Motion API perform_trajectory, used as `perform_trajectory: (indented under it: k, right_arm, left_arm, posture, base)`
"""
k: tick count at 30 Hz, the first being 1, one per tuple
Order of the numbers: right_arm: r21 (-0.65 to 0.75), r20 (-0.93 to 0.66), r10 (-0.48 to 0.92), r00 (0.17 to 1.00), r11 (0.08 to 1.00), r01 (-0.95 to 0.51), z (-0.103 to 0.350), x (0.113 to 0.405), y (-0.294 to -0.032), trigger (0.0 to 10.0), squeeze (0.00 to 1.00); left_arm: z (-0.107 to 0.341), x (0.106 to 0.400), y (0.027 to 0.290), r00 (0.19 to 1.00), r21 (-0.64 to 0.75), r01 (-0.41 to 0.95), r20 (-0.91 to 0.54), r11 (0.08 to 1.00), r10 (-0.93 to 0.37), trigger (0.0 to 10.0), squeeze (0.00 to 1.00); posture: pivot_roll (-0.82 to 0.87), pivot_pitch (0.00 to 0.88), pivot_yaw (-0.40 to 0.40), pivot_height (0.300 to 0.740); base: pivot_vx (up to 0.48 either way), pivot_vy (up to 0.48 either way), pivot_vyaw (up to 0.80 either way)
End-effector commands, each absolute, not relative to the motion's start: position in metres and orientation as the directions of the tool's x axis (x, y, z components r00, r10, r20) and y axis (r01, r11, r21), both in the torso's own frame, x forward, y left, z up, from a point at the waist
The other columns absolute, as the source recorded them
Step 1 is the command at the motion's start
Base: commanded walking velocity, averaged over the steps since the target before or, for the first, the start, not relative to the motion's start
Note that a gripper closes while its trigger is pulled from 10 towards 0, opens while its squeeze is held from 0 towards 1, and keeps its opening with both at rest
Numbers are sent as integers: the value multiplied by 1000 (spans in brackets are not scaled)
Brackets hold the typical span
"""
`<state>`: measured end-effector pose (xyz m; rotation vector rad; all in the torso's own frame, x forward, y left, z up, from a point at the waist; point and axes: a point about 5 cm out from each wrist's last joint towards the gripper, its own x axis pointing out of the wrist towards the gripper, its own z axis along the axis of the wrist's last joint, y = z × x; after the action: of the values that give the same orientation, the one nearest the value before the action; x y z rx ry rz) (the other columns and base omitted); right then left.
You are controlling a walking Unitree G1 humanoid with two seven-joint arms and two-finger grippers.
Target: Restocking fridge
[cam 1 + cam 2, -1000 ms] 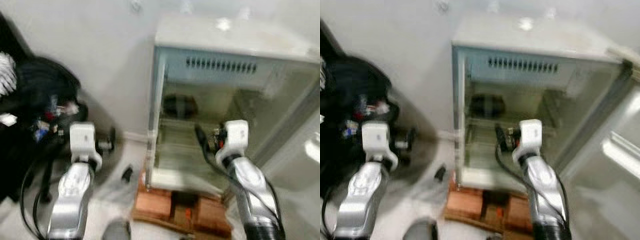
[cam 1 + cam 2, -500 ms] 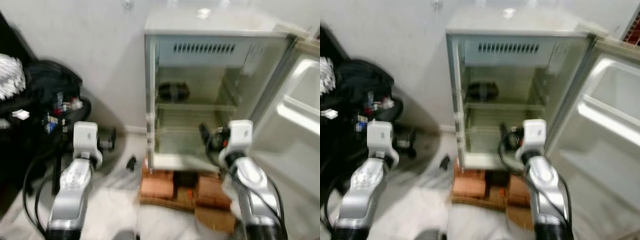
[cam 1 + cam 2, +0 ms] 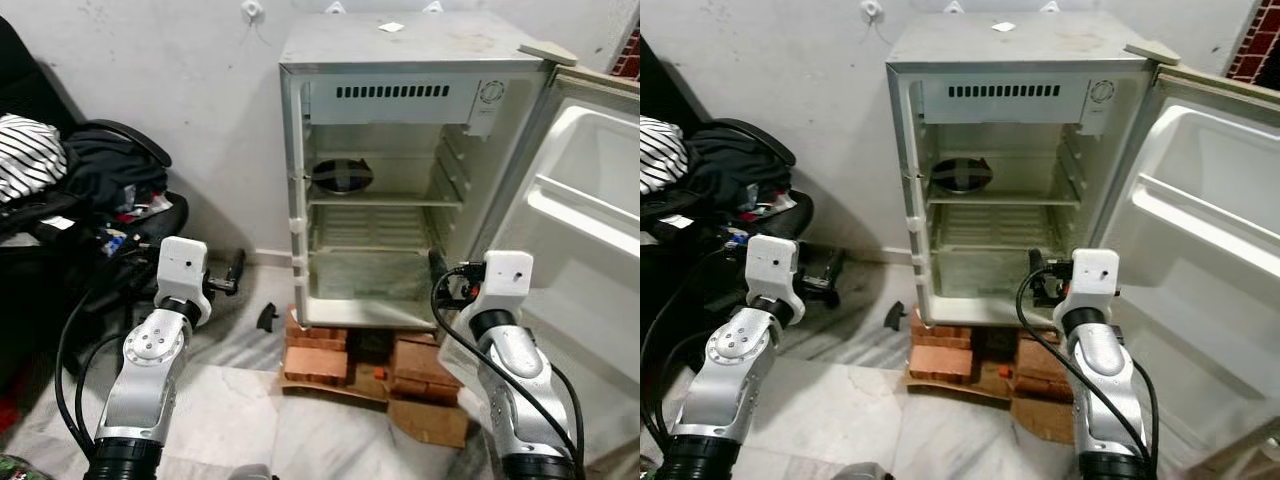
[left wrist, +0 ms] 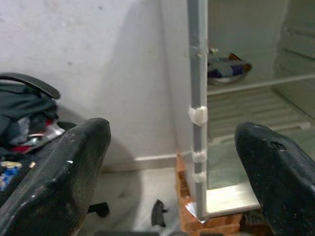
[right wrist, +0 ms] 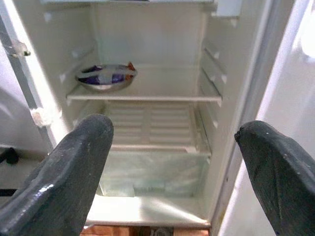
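A small white fridge (image 3: 400, 45) stands on bricks (image 3: 318, 356) with its door (image 3: 590, 200) swung wide to the right. On its upper shelf sits a metal bowl (image 5: 105, 76) holding purple packets; the lower shelf and the bottom bin look bare. My left gripper (image 4: 172, 167) is open and holds nothing, out on the floor side left of the fridge's edge. My right gripper (image 5: 174, 167) is open and holds nothing, in front of the fridge's lower right corner and pointing into the cabinet.
A black chair (image 3: 90, 180) piled with clothes and clutter stands at the left against the wall. A small black object (image 3: 266, 318) lies on the floor near the bricks. Torn cardboard (image 3: 430, 420) lies under the fridge's front.
The whole picture has shifted and sharpened as the camera drew back from the fridge, bringing the open door into view. Both arms have moved and turned a little, still raised.
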<state>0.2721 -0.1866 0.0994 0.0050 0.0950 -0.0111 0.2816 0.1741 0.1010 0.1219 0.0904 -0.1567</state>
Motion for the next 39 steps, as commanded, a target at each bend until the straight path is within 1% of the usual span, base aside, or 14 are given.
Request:
perform_trajectory:
  k: [1, 7, 8, 15, 18, 21, 23, 31, 37, 39]
  right_arm:
    - [11, -78, 9, 997, 1000, -9, 105, 277, -183, 10000, 0]
    - [16, -71, 82, 994, 997, -81, 108, 283, -170, 10000, 0]
    - [19, -71, 113, 991, 994, -112, 108, 283, -165, 10000, 0]
    - [-10, -109, 127, 986, 992, -129, 102, 280, -162, 10000, 0]
    - [-14, -114, 146, 983, 989, -149, 101, 279, -160, 10000, 0]
    - [25, -148, 127, 981, 992, -125, 99, 279, -160, 10000, 0]
    - [-12, -118, 149, 982, 988, -151, 103, 280, -160, 10000, 0]
    - [1, -145, 146, 979, 989, -147, 101, 279, -162, 10000, 0]
    - [15, -151, 179, 972, 984, -179, 100, 278, -158, 10000, 0]
    - [23, -156, 202, 967, 979, -201, 99, 278, -156, 10000, 0]
  left_arm:
    - [100, 281, 172, 985, 121, 156, -95, 980, -145, 10000, 0]
    - [101, 278, 173, 987, 118, 136, -100, 984, -125, 10000, 0]
    - [101, 277, 175, 988, 123, 132, -99, 984, -121, 10000, 0]
    - [98, 275, 177, 987, 139, 133, -109, 981, -119, 10000, 0]
    - [97, 274, 174, 985, 152, 145, -112, 978, -129, 10000, 0]
    - [97, 274, 173, 984, 158, 153, -116, 976, -136, 10000, 0]
    - [97, 274, 172, 984, 159, 156, -110, 975, -139, 10000, 0]
    - [97, 274, 172, 982, 160, 168, -110, 973, -152, 10000, 0]
    - [98, 274, 173, 983, 169, 168, -108, 971, -151, 10000, 0]
    - [98, 274, 173, 982, 172, 172, -101, 970, -156, 10000, 0]
  posture:
    - [40, 0, 5, 740]
    - [52, 0, -9, 740]
    - [54, 0, -12, 740]
    - [50, 0, -15, 740]
    - [46, 0, -16, 740]
    - [44, 0, -16, 740]
    - [41, 0, -16, 740]
    - [45, 0, -17, 740]
    - [48, 0, -17, 740]
    - [49, 0, -17, 740]
  base:
    - [0, -420, 0]
    - [0, -480, 0]
    - [0, -480, 0]
    - [0, -467, 0]
    - [-277, -392, 0]
    - [-304, -371, 0]
    - [-307, -368, 0]
    - [-287, -383, 0]
    - [-250, -410, 0]
    - [0, -441, 0]
